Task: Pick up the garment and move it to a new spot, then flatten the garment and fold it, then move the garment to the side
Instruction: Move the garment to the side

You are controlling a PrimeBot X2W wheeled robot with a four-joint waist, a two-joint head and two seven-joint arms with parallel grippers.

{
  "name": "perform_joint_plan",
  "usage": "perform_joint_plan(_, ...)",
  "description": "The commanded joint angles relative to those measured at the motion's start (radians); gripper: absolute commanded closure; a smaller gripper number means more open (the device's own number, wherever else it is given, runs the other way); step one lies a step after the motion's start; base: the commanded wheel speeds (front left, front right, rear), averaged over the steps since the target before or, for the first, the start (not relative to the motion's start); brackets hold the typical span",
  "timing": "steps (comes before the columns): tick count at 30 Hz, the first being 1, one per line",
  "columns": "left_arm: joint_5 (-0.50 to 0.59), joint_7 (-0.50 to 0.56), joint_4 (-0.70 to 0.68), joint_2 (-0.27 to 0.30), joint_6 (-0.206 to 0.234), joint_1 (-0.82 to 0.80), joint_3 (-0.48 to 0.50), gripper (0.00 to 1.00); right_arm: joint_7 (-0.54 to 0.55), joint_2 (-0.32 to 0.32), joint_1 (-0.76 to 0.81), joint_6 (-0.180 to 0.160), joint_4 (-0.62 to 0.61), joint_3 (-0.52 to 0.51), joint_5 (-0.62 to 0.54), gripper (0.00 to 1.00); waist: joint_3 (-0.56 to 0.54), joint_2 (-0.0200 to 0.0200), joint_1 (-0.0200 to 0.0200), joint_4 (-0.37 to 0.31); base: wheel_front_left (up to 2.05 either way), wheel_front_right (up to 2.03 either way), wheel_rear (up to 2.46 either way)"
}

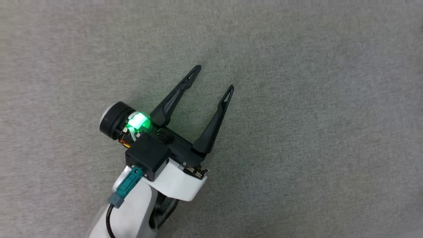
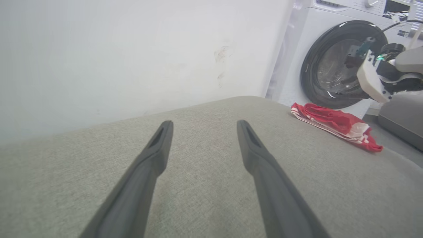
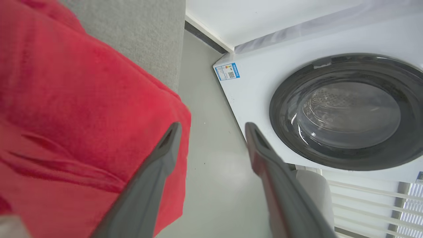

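**Both grippers wide, garment at the cushion's edge**

The left gripper [image 1: 214,77] stood with its two dark fingers spread in a broad V and nothing between them. It hung over bare grey cushion [image 1: 297,132], a green light glowing on its wrist. Its own camera looked along those parted fingers, low across the fabric toward a white wall [image 2: 115,49].

Over to the right gripper [image 3: 213,125]: its fingers were apart too, gripping nothing. One finger [image 3: 155,172] crossed the red cloth in that view, though whether it touched could not be told. The other finger hung over the pale floor [image 3: 211,172].

The garment [image 2: 333,124] lay in a folded red bundle with white stripes showing, on the cushion's far corner nearest the washer [image 2: 290,76]. The right arm [image 2: 380,79] hovered just above it.

The washer stood on the floor beside the cushion with its round door [image 3: 347,112] closed. Through the glass the perforated metal drum showed, and its contents could not be made out.
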Motion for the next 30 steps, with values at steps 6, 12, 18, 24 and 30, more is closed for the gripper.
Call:
perform_joint_plan(6,-0.031,-0.002,0.034,-0.044,0.001,0.067,0.057,0.00,-0.022,0.041,0.041,-0.002,-0.074,-0.012,0.023,0.00,-0.168,0.0000,-0.0001,0.044,0.00,0.00,0.00)
perform_joint_plan(12,-0.051,-0.002,0.055,-0.069,0.001,0.160,0.158,0.00,-0.079,0.119,0.113,-0.002,-0.192,-0.009,0.102,0.00,-0.316,0.0000,-0.0001,0.084,0.00,0.00,0.00)
perform_joint_plan(18,-0.069,-0.002,0.071,-0.087,0.001,0.256,0.260,0.00,-0.148,0.204,0.240,-0.002,-0.358,0.008,0.184,0.00,-0.433,0.0000,-0.0001,0.125,0.00,0.00,0.00)
perform_joint_plan(24,-0.084,-0.002,0.088,-0.097,0.001,0.319,0.298,0.00,-0.185,0.297,0.386,-0.002,-0.495,-0.048,0.264,0.00,-0.500,0.0000,-0.0001,0.163,0.00,0.00,0.00)
perform_joint_plan(30,-0.123,-0.002,0.128,-0.100,0.001,0.386,0.300,0.00,-0.249,0.428,0.588,-0.002,-0.631,-0.133,0.300,0.00,-0.557,0.0000,-0.0001,0.197,0.00,0.00,0.00)
